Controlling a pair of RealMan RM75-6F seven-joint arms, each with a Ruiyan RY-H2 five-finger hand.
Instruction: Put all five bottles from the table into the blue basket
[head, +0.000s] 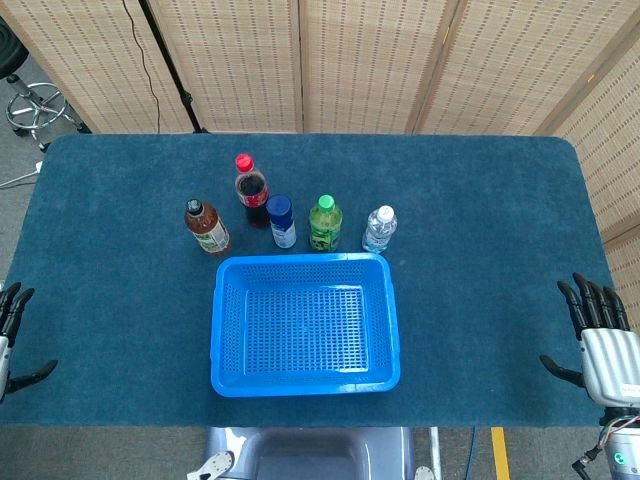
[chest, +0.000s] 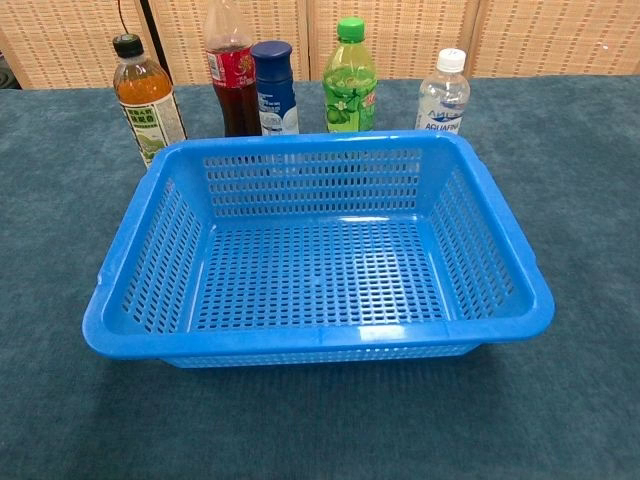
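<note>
Starting well meant sending the right hand (head: 606, 352), fingers spread and empty, to the clear plastic water bottle (head: 379, 229) nearest it, behind the blue perforated plastic basket (head: 305, 378).

The left hand (head: 12, 340) shows only partly at the left edge of the head view, its dark fingers apart and pointing up, the thumb jutting out to the side; it holds nothing. The right hand (head: 598, 345) sits at the right edge, back plate facing up, fingers straight and spread, thumb angled inward, empty. The chest view shows neither hand.
</note>
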